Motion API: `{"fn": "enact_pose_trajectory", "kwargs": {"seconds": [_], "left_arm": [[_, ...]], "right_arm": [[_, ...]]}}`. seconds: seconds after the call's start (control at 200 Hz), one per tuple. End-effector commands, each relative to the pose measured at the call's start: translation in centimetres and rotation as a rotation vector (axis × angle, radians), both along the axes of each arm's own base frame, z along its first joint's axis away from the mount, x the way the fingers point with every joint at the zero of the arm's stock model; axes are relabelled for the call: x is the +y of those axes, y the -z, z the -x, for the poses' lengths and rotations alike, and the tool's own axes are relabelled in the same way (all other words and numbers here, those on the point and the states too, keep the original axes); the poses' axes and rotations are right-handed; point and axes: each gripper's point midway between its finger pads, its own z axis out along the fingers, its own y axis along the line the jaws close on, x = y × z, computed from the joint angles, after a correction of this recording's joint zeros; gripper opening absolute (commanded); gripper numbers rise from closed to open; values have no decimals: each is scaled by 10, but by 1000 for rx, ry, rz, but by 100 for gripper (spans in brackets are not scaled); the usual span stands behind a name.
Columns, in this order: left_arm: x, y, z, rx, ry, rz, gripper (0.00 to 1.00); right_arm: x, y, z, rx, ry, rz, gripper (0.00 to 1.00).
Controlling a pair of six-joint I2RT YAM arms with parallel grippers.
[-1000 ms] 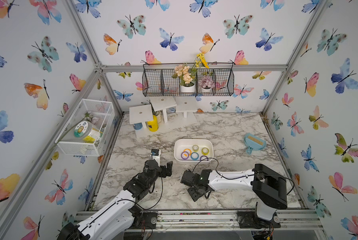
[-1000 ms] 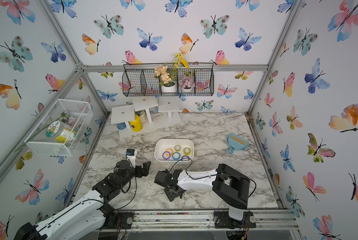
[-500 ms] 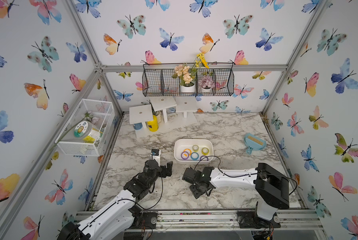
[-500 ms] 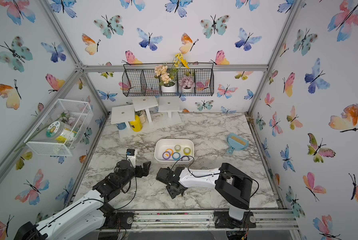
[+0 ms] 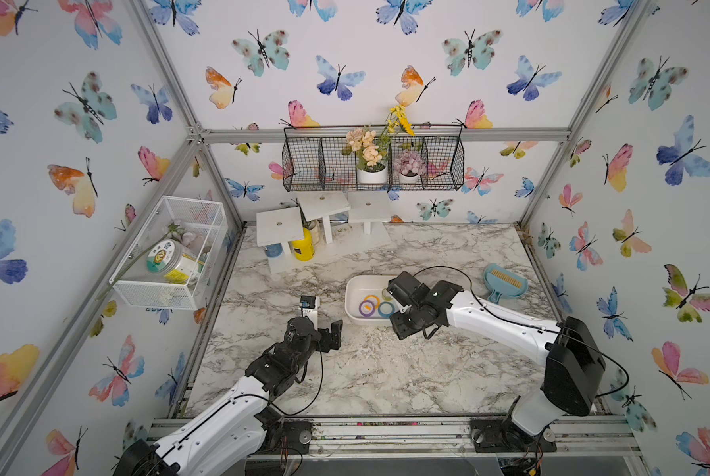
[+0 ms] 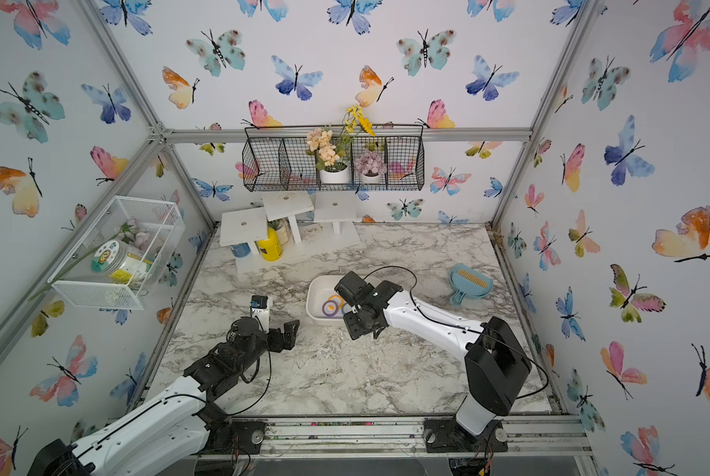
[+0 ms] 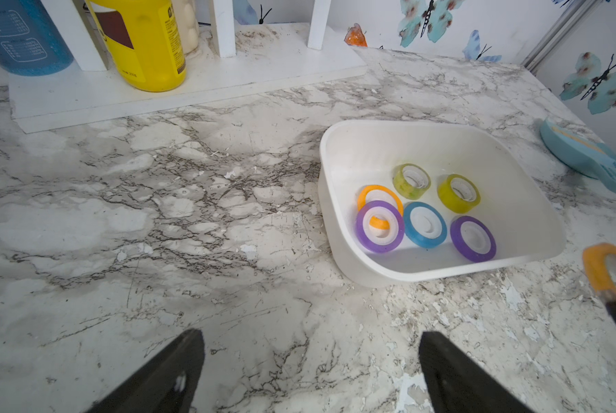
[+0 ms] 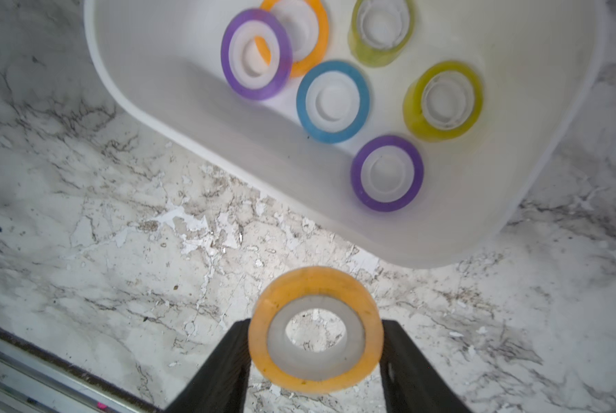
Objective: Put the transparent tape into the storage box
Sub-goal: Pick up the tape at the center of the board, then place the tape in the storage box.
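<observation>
The right gripper (image 8: 315, 352) pinches an orange roll (image 8: 315, 329) above bare marble just short of the storage box (image 8: 127, 89), a grip only the wrist views reveal. The left gripper (image 7: 311, 372) rests spread wide. Six rolls lie inside. No label is legible. The right arm has swung toward the tub since earlier.

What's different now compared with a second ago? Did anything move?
The right end effector, gripping the orange tape roll, swung from the bare marble up front toward the storage box and now hangs by its near rim. Unchanged: the six rolls in the box, and the left end effector, open and empty.
</observation>
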Motion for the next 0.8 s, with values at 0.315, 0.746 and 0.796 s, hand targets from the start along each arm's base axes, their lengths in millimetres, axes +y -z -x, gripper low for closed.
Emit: {"fn": "enact_pose_trajectory", "kwargs": {"seconds": [0.315, 0.746, 0.796], "left_arm": [[-1, -5, -3, -15, 4, 9, 99], [0, -7, -2, -20, 0, 11, 99], [0, -7, -2, -20, 1, 11, 99]], "right_arm": [[17, 23, -64, 33, -55, 60, 54], [45, 58, -86, 85, -73, 51, 54], [46, 61, -87, 89, -72, 55, 54]]}}
